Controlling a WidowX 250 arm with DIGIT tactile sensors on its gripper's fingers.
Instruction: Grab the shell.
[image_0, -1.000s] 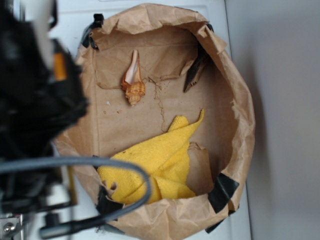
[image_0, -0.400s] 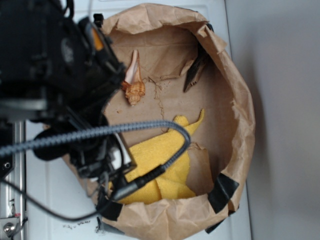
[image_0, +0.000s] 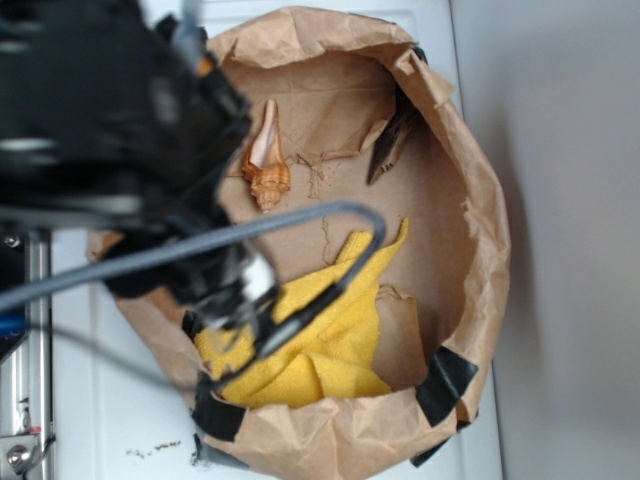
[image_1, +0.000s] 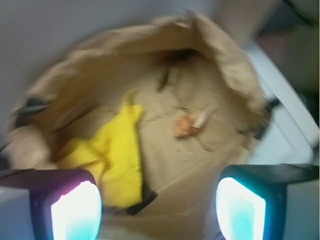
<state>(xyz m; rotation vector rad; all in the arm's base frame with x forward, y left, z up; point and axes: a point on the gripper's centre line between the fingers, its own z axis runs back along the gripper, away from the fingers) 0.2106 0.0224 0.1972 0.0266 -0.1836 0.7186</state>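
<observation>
The shell (image_0: 266, 160), small, orange-tan with a pale opening, lies on the floor of a brown paper bag (image_0: 480, 230), near its far left side. In the wrist view the shell (image_1: 191, 123) shows blurred, ahead and a little right of centre. My gripper (image_1: 158, 212) is open, its two glowing fingertips (image_1: 76, 214) wide apart with nothing between them, held above the bag's near rim. In the exterior view the black arm (image_0: 110, 130) fills the left side, just left of the shell, and the jaws themselves are hidden there.
A yellow cloth (image_0: 320, 340) lies crumpled in the bag's near half, also the yellow cloth (image_1: 112, 150) in the wrist view. A dark pointed paper flap (image_0: 392, 140) hangs at the far right wall. Black tape patches (image_0: 447, 383) hold the rim. A grey cable (image_0: 250, 235) crosses the bag.
The arm has swung in from the left over the bag's left rim, drawing closer to the shell. Its cable now lies across the cloth. The shell and cloth have not moved.
</observation>
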